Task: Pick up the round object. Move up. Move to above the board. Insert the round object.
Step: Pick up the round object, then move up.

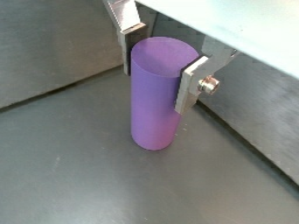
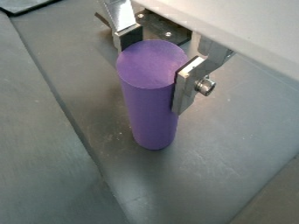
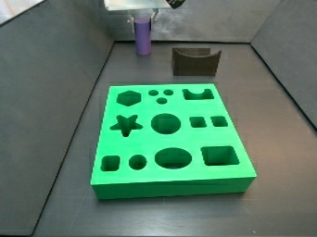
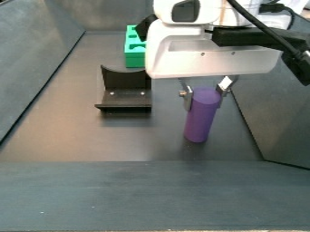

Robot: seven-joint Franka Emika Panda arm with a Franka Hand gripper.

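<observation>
I see a dark grey matte floor [image 3: 50, 185] with grey walls rising on both sides. In a side view the green board [image 3: 172, 139] lies flat mid-floor, its cut-outs showing a star, a hexagon, circles, squares and an oval; the dark fixture [image 3: 195, 61] stands beyond it. The wrist views show none of the board but, in one, part of the fixture. They show the hand [image 1: 159, 59] with its flat silver fingers [image 1: 193, 82] set on opposite sides of the round object's [image 1: 156, 96] upper part, clamped on it. The round object is a smooth purple cylinder, upright, its base on the floor near the far wall. In a side view [image 4: 204, 113] its top shows below the white hand body.
</observation>
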